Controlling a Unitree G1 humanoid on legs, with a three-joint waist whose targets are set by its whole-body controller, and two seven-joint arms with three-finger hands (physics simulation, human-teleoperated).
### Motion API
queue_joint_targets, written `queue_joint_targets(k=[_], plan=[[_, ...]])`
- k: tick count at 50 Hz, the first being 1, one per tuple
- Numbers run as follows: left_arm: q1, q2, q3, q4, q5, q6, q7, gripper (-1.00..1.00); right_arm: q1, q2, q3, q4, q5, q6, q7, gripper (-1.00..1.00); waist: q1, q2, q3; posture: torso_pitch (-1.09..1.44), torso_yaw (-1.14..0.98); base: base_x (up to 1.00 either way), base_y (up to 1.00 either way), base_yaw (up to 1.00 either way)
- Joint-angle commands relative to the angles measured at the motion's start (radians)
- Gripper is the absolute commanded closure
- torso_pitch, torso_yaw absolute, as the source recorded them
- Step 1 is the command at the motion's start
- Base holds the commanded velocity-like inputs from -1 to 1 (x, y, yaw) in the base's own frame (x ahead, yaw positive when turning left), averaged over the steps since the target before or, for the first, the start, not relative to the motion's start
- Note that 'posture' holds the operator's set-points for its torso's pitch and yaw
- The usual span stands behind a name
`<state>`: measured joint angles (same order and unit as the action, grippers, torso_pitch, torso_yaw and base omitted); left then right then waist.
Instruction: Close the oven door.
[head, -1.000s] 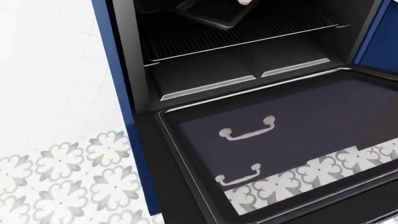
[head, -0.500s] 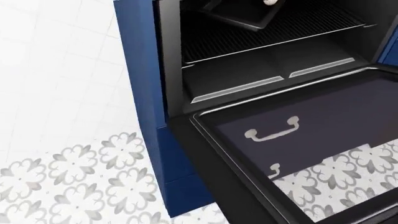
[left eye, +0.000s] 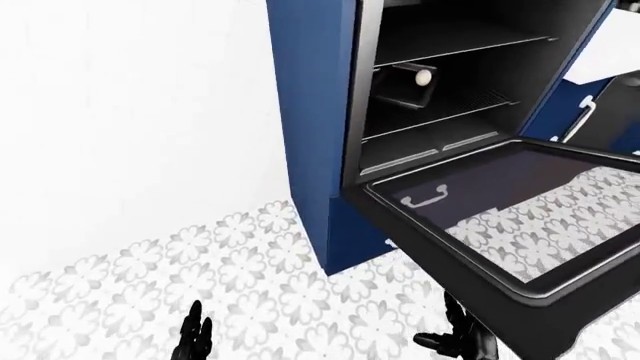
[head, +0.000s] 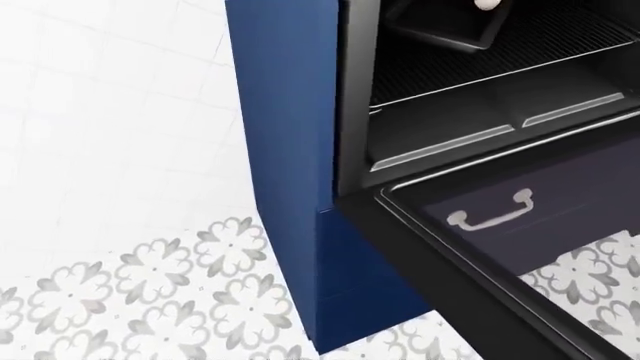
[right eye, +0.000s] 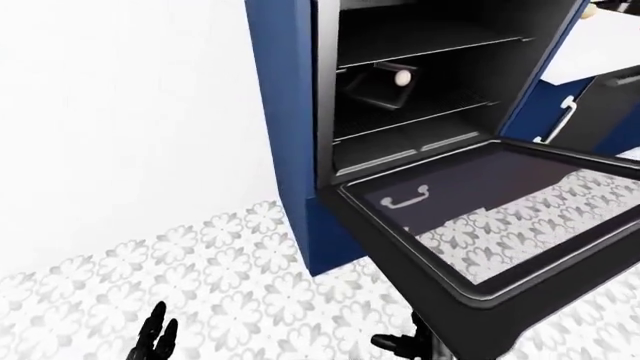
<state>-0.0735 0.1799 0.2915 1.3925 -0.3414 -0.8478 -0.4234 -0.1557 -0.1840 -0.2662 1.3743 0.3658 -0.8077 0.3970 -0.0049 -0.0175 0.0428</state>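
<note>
My left hand (left eye: 194, 337) hangs low at the bottom of the left-eye view, fingers loosely spread, holding nothing, well apart from the oven. My right hand (left eye: 458, 339) is low too, tucked just under the near edge of the door (left eye: 500, 217); its fingers look open and empty, though the door's rim hides part of them, so whether they touch the underside I cannot tell.

The door itself lies dropped flat, glass panel up, the patterned floor (left eye: 250, 262) showing through it along with a pale handle shape (left eye: 423, 199). Its hinge edge meets the oven (left eye: 440, 97) at the bottom of the black opening. Inside, a dark tray (left eye: 400, 86) with a small pale round thing (left eye: 424, 76) sits on a wire rack (left eye: 470, 101), clear of the door's swing as far as I can see. The blue cabinet side (left eye: 310, 127) stands at the left of the opening.

My read: nothing closed yet, this is the get-under-and-lift step. Best way is to plant the right palm flat under the outer edge, toward its middle, not the corner, then push up and inward along the arc about the hinge. Keep fingers off the rim so nothing pinches, and bring the left hand up to share the push evenly.
</note>
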Motion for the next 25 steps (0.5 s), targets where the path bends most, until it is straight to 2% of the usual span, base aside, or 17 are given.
queue_joint_targets(k=[1,3,6,7,8,11,18,19,20,22,24,25], plan=[[-0.010,0.007,0.002,-0.018,-0.001,-0.024,-0.005,-1.00,-0.013,-0.011,-0.002,-0.021,0.006,-0.027,0.001,-1.00,-0.001,0.000,-0.010,0.00,0.00,0.00,0.36,0.00],[-0.009,0.007,0.003,-0.018,-0.002,-0.025,-0.007,-1.00,-0.014,-0.011,-0.002,-0.020,0.006,-0.026,0.002,-1.00,-0.002,-0.024,-0.010,0.00,0.00,0.00,0.36,0.00],[-0.010,0.008,0.002,-0.018,-0.002,-0.025,-0.008,-1.00,-0.015,-0.013,0.000,-0.020,0.002,-0.033,0.001,-1.00,-0.006,-0.078,-0.018,0.00,0.00,0.00,0.34,0.00],[-0.011,0.008,0.002,-0.018,-0.002,-0.025,-0.008,-1.00,-0.014,-0.012,-0.001,-0.020,0.003,-0.031,0.006,-1.00,-0.014,-0.034,0.003,0.00,0.00,0.00,0.00,0.00],[-0.011,0.008,0.002,-0.018,-0.002,-0.025,-0.008,-1.00,-0.014,-0.012,-0.001,-0.020,0.003,-0.032,0.008,-1.00,-0.006,-0.024,-0.007,0.00,0.00,0.00,0.00,0.00],[-0.011,0.009,0.001,-0.018,-0.001,-0.026,-0.008,-1.00,-0.014,-0.014,0.001,-0.019,-0.004,-0.039,0.005,-1.00,-0.004,-0.014,-0.028,0.00,0.00,0.00,0.00,0.00],[-0.009,0.007,-0.002,-0.019,-0.001,-0.031,-0.007,-1.00,-0.015,-0.009,-0.003,-0.018,-0.002,-0.055,0.045,-1.00,0.002,0.004,-0.036,0.00,0.00,0.00,0.00,0.00],[-0.009,0.007,-0.001,-0.019,-0.001,-0.030,-0.007,-1.00,-0.018,-0.006,-0.019,-0.021,0.027,-0.040,0.078,-1.00,0.002,0.007,-0.037,0.00,0.00,0.00,0.00,0.00],[-0.009,0.007,-0.002,-0.018,0.000,-0.031,-0.007,-1.00,-0.016,-0.005,-0.013,-0.020,0.023,-0.057,0.086,-1.00,0.002,0.009,-0.038,0.00,0.00,0.00,0.00,0.00],[-0.011,0.009,-0.001,-0.018,0.000,-0.028,-0.009,-1.00,-0.022,-0.004,-0.016,-0.019,0.029,-0.066,0.081,-1.00,0.001,0.012,-0.039,0.00,0.00,0.00,0.00,0.00],[-0.011,0.008,0.000,-0.018,0.000,-0.028,-0.010,-1.00,-0.013,-0.005,0.010,-0.014,-0.022,-0.130,0.007,-1.00,0.000,0.015,-0.040,0.00,0.00,0.00,0.00,0.00],[-0.011,0.008,0.000,-0.018,0.001,-0.028,-0.010,-1.00,-0.011,-0.003,0.003,-0.014,-0.020,-0.139,0.014,-1.00,0.000,0.015,-0.040,0.00,0.00,0.00,0.00,0.00]])
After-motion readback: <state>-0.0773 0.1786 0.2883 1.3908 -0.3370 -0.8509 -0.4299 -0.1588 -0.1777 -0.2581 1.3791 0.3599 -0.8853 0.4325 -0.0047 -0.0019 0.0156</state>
